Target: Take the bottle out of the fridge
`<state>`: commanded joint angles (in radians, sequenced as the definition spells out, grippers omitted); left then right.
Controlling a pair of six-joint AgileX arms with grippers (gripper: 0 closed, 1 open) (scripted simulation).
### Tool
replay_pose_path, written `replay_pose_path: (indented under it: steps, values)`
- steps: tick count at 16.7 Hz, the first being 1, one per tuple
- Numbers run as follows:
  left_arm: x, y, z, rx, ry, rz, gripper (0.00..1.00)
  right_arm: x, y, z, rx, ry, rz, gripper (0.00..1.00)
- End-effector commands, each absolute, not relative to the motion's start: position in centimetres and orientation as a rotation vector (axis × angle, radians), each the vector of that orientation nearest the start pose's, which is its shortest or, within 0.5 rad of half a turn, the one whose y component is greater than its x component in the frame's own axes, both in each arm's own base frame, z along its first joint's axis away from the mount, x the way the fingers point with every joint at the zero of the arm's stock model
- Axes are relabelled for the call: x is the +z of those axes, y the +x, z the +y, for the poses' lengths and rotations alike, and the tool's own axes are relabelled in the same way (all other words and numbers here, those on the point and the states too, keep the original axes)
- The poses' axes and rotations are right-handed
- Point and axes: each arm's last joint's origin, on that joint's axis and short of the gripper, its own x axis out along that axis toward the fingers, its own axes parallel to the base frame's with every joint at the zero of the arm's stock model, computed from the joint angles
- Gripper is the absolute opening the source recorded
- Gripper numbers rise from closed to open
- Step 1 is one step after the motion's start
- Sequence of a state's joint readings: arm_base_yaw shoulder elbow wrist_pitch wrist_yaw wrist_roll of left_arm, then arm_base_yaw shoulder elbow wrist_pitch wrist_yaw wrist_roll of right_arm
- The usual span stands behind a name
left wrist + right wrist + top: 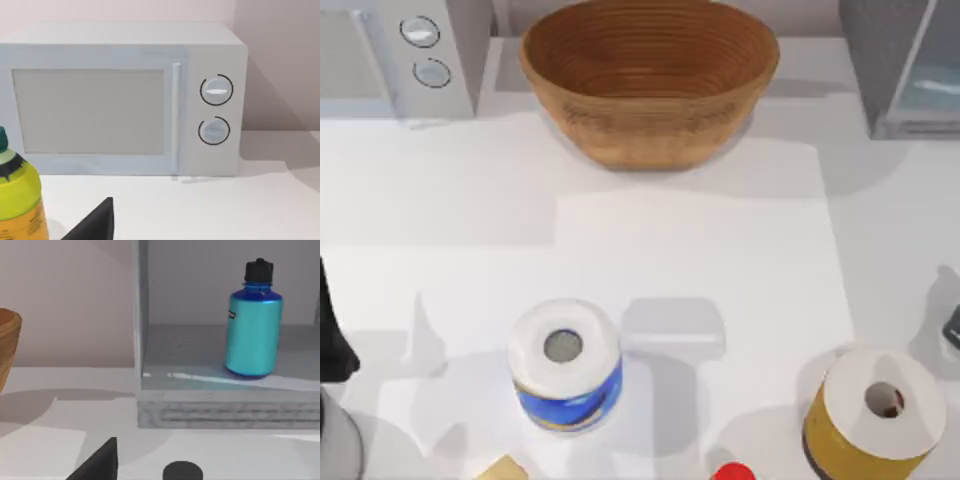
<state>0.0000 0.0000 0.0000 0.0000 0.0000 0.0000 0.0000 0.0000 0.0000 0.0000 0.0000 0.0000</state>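
The bottle [254, 322], cyan and blue with a black cap, stands upright inside the fridge [200, 405] on its grey floor, seen through the front in the right wrist view. From above, the fridge [905, 60] sits at the table's back right corner. My right gripper [952, 328] is at the right edge of the table, well short of the fridge and apart from the bottle. My left gripper [332, 345] is parked at the left edge.
A woven basket [648, 75] stands at the back centre, and a light grey appliance with two knobs [405, 50] at the back left. A paper roll in a blue wrapper [565, 365] and a paper roll in a yellow wrapper [875, 415] stand near the front. A yellow-green bottle [17, 200] is close to the left gripper.
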Motion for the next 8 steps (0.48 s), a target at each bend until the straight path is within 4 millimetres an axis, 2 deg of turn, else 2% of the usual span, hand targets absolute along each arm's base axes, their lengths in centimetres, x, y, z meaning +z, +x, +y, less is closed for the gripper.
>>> replay_pose_path:
  steps: [4,8]
  values:
    - [16.0,10.6,-0.1,0.0,0.0,0.0,1.0,16.2,10.7,-0.2,0.001,-0.002,-0.005,1.0]
    - [16.0,10.6,-0.1,0.0,0.0,0.0,1.0,17.3,11.8,-0.8,-0.002,-0.014,-0.031,1.0]
